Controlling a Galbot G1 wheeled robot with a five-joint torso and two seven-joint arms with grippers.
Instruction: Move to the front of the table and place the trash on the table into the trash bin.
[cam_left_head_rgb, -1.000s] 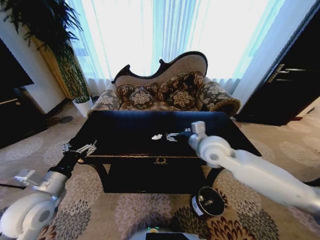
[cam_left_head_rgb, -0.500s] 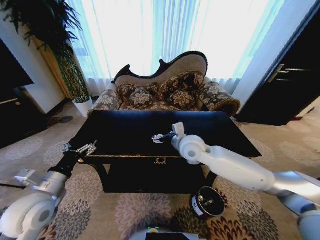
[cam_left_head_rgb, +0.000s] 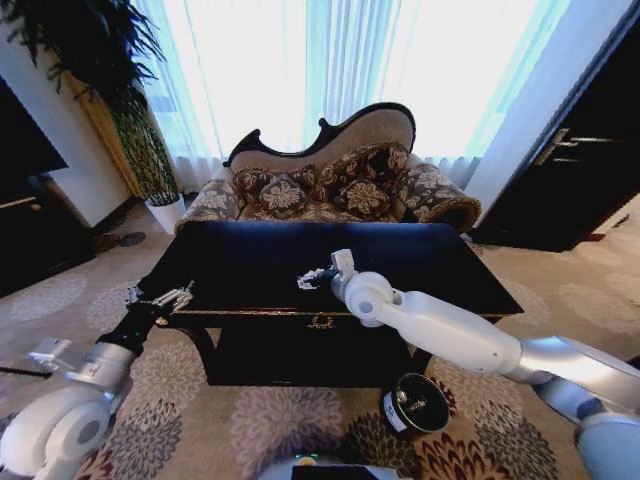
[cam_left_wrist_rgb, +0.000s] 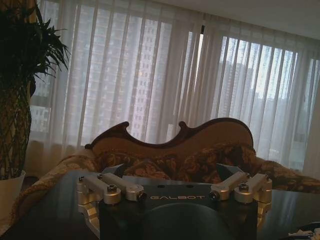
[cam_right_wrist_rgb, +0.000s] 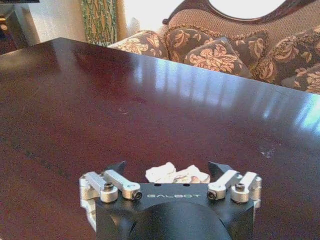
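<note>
both claws read "galbot"; right claw (cam_right_wrist_rgb: 170, 172) straddles paper wad (cam_right_wrist_rgb: 177, 173).

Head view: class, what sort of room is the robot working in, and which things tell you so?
Probably a formal living room or hotel lounge: an ornate patterned sofa, a glossy black table, sheer-curtained windows and a potted plant.
</note>
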